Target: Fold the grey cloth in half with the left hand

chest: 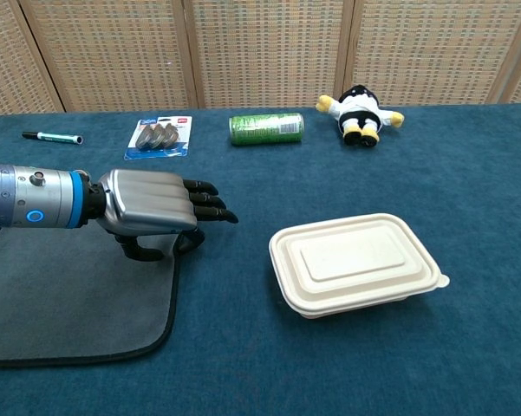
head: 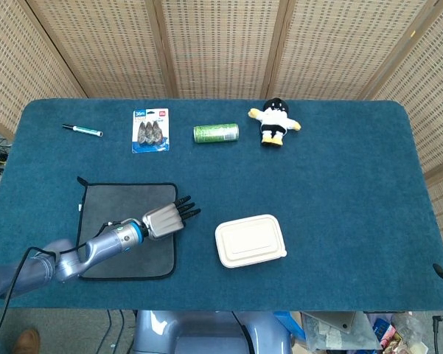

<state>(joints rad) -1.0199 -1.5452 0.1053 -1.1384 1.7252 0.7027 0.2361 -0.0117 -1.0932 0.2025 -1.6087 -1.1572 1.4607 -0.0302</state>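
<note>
So I've got the left hand (chest: 152,211) palm down over the right edge of the grey cloth (head: 125,228), which is lying flat on the near-left part of the table (head: 339,177). Top fingers (chest: 210,201) are stretched out straight past the cloth's edge, over bare table. Thumb and one finger are curled underneath, right at the black hem. From the chest view it looks like they're pinching the edge, but I honestly can't tell if the fabric is really caught. To the right sits a takeaway box (chest: 355,263), well apart from the hand. Along the far side: marker (head: 82,130), blister pack (head: 150,130), green can (head: 216,133), plush toy (head: 274,122).
</note>
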